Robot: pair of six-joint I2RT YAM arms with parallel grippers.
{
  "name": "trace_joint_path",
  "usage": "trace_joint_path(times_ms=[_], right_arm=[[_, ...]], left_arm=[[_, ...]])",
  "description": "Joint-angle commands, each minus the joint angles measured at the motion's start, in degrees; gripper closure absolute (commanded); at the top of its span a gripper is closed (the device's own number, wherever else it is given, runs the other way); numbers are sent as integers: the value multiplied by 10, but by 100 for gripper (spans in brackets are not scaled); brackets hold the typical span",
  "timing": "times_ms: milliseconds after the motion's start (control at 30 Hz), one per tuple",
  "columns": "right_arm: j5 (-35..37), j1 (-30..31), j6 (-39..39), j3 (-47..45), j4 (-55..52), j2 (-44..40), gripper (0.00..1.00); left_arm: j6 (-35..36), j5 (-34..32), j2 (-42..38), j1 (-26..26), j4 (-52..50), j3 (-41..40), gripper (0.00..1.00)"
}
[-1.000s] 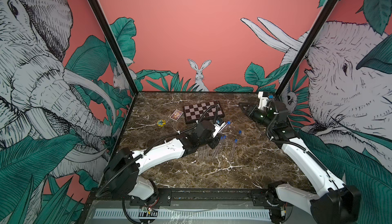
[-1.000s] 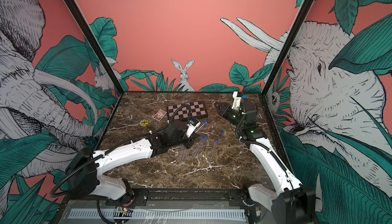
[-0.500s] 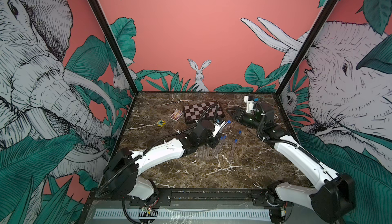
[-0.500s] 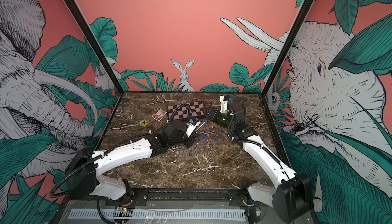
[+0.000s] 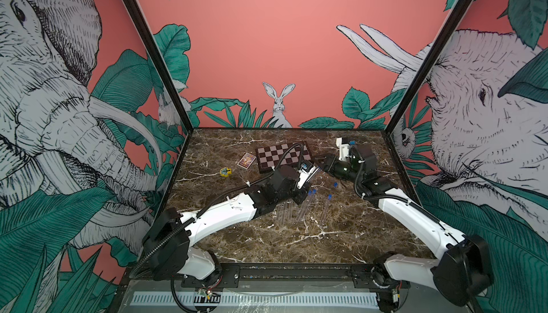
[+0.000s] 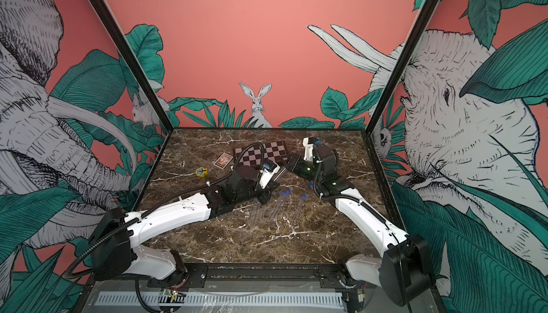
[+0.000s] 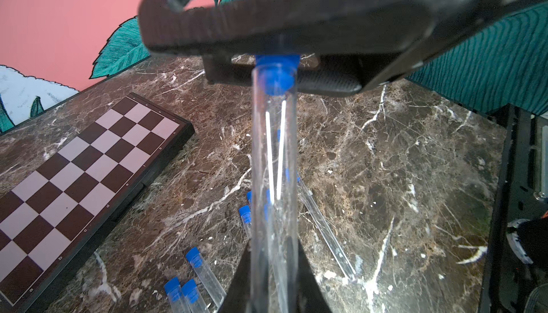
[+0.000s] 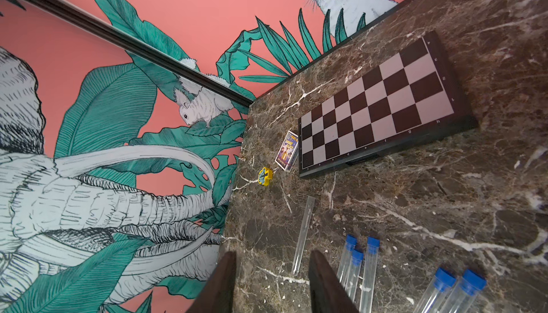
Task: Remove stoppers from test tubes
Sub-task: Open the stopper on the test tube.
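Observation:
My left gripper (image 7: pixel 272 246) is shut on a clear test tube (image 7: pixel 274 178) and holds it above the table. The tube's blue stopper (image 7: pixel 275 71) lies right against my right gripper's dark fingers (image 7: pixel 296 27). I cannot tell whether they touch. In the right wrist view my right gripper (image 8: pixel 272 255) is open, with only the table between its jaws. In both top views the two grippers meet tip to tip (image 5: pixel 317 169) (image 6: pixel 281 169). Several stoppered test tubes (image 5: pixel 305 204) (image 8: pixel 370 261) lie on the marble. With them are a bare tube (image 8: pixel 304 234) and a loose stopper (image 5: pixel 335 184).
A chessboard (image 5: pixel 283 156) lies at the back of the table. A small card box (image 5: pixel 246 160) and a yellow-and-blue toy (image 5: pixel 225 172) lie to its left. Patterned walls close in the table on three sides.
My right arm has swung from the back right corner leftward to the stopper end of the held tube. My left arm and its tube have stayed in place.

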Motion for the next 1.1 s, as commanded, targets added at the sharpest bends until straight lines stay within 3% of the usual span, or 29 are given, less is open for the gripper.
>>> trace_joint_path(times_ms=[0, 167, 367, 467, 667, 900, 1067], right_arm=[[1, 5, 15, -8, 44, -3, 68], [0, 6, 17, -7, 46, -3, 83], [-2, 6, 22, -9, 54, 1, 90], [-1, 6, 23, -9, 54, 1, 100], [18, 5, 3, -4, 45, -9, 100], [68, 6, -152, 78, -95, -26, 100], [75, 6, -180, 91, -108, -28, 100]], left_arm=[[-3, -4, -21, 1, 10, 15, 100], [-5, -4, -22, 1, 12, 11, 100], [-8, -2, -19, 1, 15, 14, 100], [-9, -1, -18, 1, 16, 15, 100], [-6, -2, -18, 1, 11, 11, 100], [-8, -10, -20, 1, -14, 0, 100], [-11, -4, -19, 1, -15, -3, 100]])
